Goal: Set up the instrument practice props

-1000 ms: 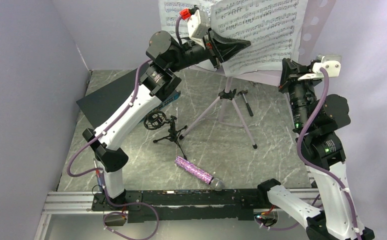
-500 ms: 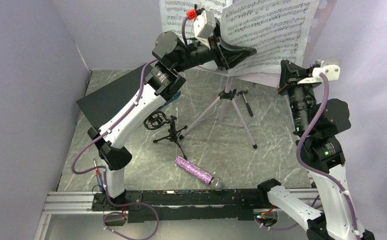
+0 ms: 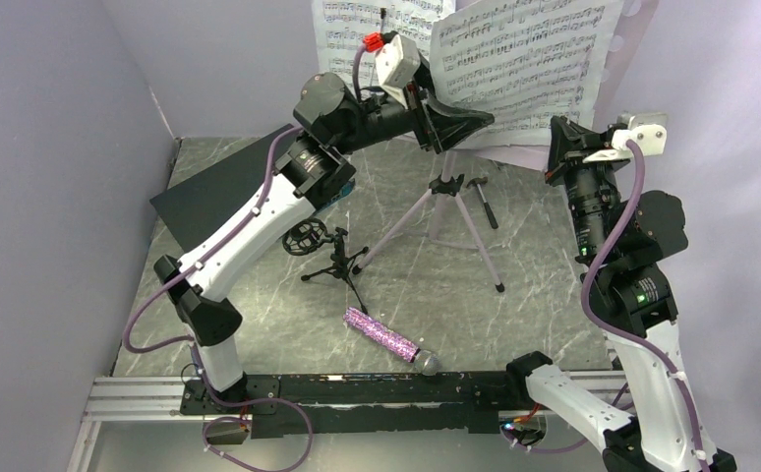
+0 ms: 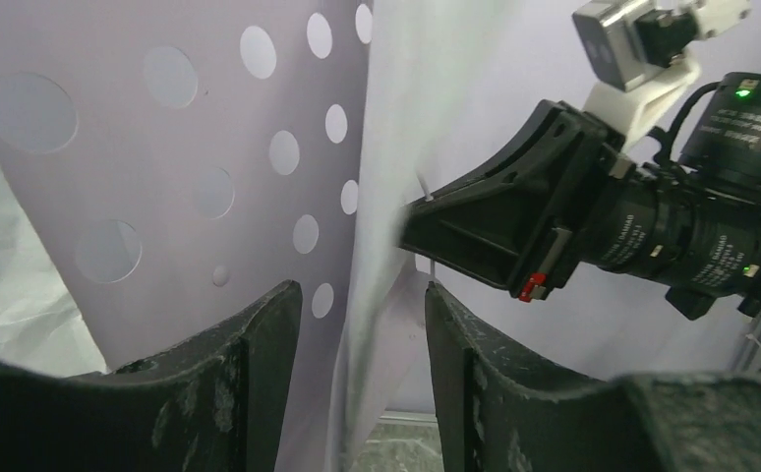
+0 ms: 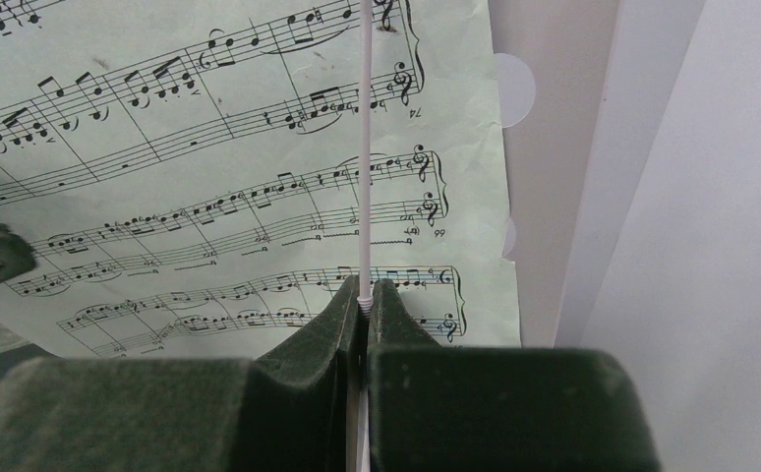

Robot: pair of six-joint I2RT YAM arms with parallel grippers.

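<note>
Two props lie nearest: the purple microphone flat by the front rail, the mic stand upright just behind it; farther back, the left gripper stands apart astride the right page on the music stand; the right gripper pinches a thin pale rod, seemingly the stand's; I'd back the left straight out, brushing nothing, before the right lets go.

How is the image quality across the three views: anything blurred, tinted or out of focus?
Top external: sharp and evenly lit, lilac cast, pages legible. Left wrist: fingers soft, page edge between them smeared, stand holes fairly crisp. Right wrist: page looks greenish, staves sharp; fingers blurred close-up, pinching a thin pale rod.
</note>
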